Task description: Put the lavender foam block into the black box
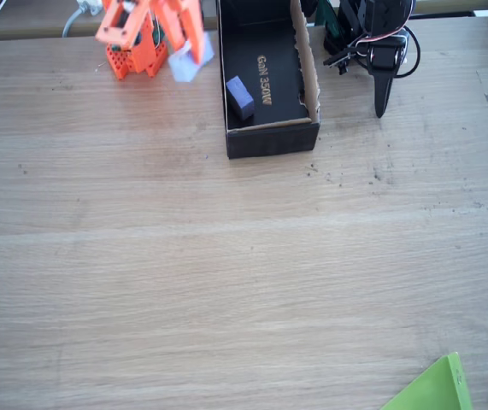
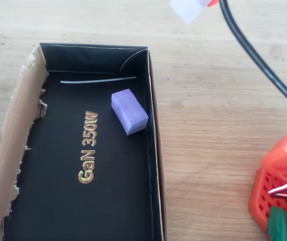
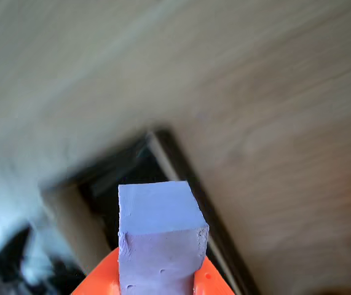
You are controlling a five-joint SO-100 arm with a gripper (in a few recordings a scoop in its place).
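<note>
My orange gripper (image 1: 189,53) is shut on the lavender foam block (image 1: 191,60), holding it in the air just left of the black box (image 1: 273,141). In the wrist view the pale block (image 3: 160,236) stands up between the orange fingertips (image 3: 211,279), with the blurred box (image 3: 163,153) below it. From overhead the block (image 2: 187,9) is a blurred patch at the top edge, outside the box's left wall (image 2: 155,165). A darker blue-violet block (image 2: 129,111) lies inside the box against that wall, near gold lettering; it also shows in the fixed view (image 1: 240,96).
The box's one wall is torn brown cardboard (image 2: 12,150). My arm's orange base (image 2: 279,191) stands to the left of the box in the overhead view, with a black cable (image 2: 264,65) running above the table. A green sheet corner (image 1: 436,389) lies at the front right.
</note>
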